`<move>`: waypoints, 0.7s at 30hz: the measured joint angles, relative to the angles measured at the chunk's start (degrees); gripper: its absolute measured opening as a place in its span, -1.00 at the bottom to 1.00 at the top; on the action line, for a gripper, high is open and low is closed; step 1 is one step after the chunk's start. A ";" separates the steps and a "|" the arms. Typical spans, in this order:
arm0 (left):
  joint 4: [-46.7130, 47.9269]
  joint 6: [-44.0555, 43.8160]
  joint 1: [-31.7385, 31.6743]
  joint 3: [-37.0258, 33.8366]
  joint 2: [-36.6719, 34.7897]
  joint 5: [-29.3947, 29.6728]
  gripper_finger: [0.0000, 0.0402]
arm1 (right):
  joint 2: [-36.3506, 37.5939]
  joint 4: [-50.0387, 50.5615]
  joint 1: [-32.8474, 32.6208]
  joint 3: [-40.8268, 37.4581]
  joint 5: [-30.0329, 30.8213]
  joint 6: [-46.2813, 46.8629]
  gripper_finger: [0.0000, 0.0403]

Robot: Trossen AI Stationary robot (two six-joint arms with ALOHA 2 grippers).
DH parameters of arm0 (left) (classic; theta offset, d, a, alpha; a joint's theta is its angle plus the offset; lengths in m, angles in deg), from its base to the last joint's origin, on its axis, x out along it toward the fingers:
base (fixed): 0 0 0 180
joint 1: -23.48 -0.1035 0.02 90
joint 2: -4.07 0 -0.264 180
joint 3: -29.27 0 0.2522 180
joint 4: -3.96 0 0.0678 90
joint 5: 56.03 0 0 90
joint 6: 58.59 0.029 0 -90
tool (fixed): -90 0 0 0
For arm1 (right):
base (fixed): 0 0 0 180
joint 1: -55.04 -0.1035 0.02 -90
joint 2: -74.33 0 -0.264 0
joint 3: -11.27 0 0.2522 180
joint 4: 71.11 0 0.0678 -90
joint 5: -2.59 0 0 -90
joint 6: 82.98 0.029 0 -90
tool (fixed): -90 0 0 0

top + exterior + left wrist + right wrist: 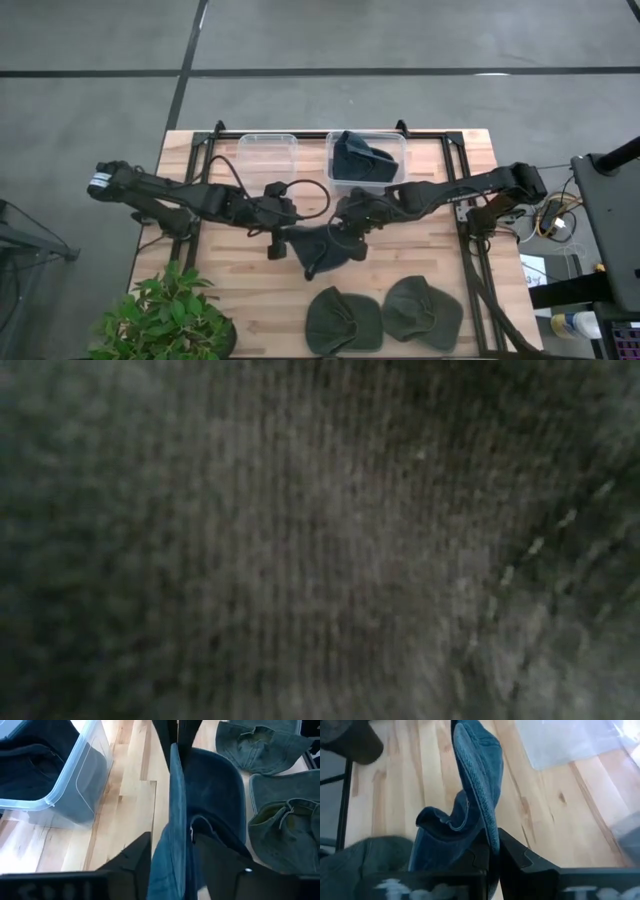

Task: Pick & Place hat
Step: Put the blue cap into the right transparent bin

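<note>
we see our right gripper (492,851) pinching the brim of a blue denim hat (470,795), which rises over the pale wooden table (540,805); a clear bin (570,740) sits beyond.

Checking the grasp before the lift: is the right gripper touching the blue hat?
Touching. In the right wrist view, the right gripper has its two dark fingers pinched on the brim of the blue hat, with no gap between them.

Lab: grey floor (90,40), equipment rack (612,215), cables (553,215).
</note>
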 joint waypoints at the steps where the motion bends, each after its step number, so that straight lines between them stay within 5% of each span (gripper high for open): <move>1: 0.10 -0.24 0.05 0.15 -0.01 0.01 -0.20 | 0.48 0.78 -0.02 -0.02 0.05 0.00 -0.95; 21: -0.14 0.51 2.90 2.71 -1.16 -0.42 -0.07 | 24.79 7.94 0.98 0.11 30.34 -3.29 -0.95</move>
